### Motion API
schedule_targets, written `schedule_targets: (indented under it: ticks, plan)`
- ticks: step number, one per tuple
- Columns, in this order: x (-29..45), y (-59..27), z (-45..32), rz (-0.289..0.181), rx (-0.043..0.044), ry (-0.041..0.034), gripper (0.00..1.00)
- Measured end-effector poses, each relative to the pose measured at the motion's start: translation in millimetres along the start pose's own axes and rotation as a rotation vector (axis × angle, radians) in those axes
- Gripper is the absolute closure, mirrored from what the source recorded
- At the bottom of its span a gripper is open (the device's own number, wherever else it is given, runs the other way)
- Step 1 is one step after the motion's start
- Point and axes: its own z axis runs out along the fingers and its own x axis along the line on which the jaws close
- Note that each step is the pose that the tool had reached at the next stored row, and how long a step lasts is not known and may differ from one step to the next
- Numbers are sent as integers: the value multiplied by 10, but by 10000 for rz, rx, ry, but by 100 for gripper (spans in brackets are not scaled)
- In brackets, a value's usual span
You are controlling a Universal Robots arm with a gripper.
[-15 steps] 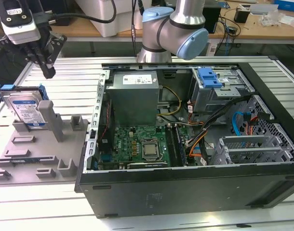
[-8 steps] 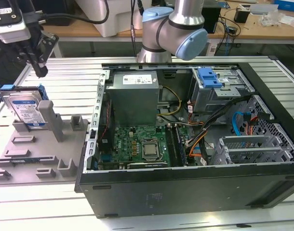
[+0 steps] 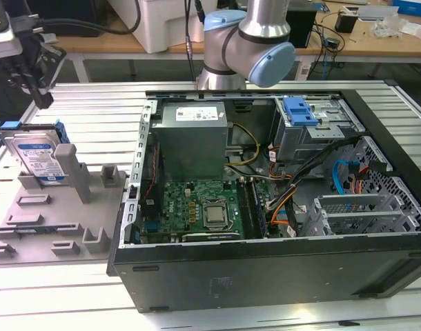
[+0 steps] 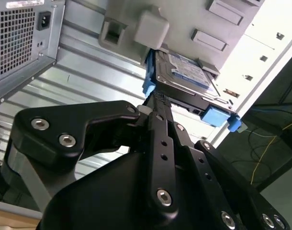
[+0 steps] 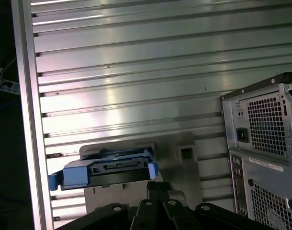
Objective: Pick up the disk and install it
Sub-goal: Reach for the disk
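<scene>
Ribbed aluminium table (image 3: 59, 296), pale and shiny with long parallel grooves, under a workshop backdrop of benches and loose cables. At the exterior view's left, a matte grey plastic holder (image 3: 93, 200) with blocky upright posts sits on the table. The disk (image 3: 39, 157) – a flat silver metal rectangle with a white and blue label, framed by a blue plastic bracket – stands on edge in this holder, leaning against a post.

The black gripper (image 3: 43, 102) hangs above the disk with a gap between them. Its fingers look pressed together with nothing between them; in the second wrist view the gripper (image 4: 155, 98) narrows to a single tip aimed at the disk's (image 4: 186, 72) blue-framed edge. In the first wrist view the disk (image 5: 112, 170) shows its dark connector edge, just beyond the gripper (image 5: 158, 184).

Filling the middle of the exterior view lies an open black computer case (image 3: 266, 276), on its side. Inside are a grey metal power supply box (image 3: 193, 138) with a white sticker, a green motherboard (image 3: 190, 207), tangled coloured wires, and a metal drive cage (image 3: 321, 134) with a bare blue plastic tab (image 3: 300, 110) – well apart from the disk. The silver and blue robot arm (image 3: 248, 41) rises behind the case
</scene>
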Motion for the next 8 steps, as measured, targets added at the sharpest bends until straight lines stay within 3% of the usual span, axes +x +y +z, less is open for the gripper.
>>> schedule_targets:
  ticks: [4, 8]
  plan:
    - [170, 28, 10, 29, 0, 2, 89]
    - [288, 46, 14, 50, 1, 2, 89]
